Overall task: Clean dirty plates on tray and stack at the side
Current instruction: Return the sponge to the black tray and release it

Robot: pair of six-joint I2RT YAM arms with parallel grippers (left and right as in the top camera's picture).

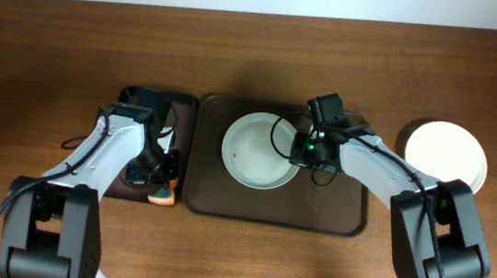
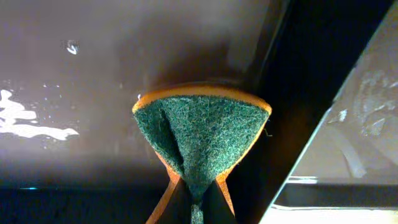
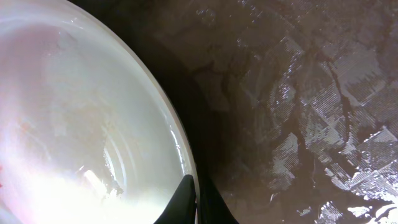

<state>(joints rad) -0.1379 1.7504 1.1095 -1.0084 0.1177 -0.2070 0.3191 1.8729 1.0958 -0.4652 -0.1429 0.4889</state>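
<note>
Wrist views alone show my grips: left jaws pinched shut on the folded sponge; right jaws clamped on the plate by its rim, tray beneath. Overhead adds another plate right of them, on the table.

Obstacle at the right gripper: the round white plate, its rim clamped in the jaws, blocks the whole left side. To that gripper's right there is bare floor of the large dark-brown tray, then open wooden tabletop up to the stacked white plates. The left gripper pinches a green-and-orange sponge. To its right, the rims of the small black-rimmed tray and the large tray stand before the plate.
</note>
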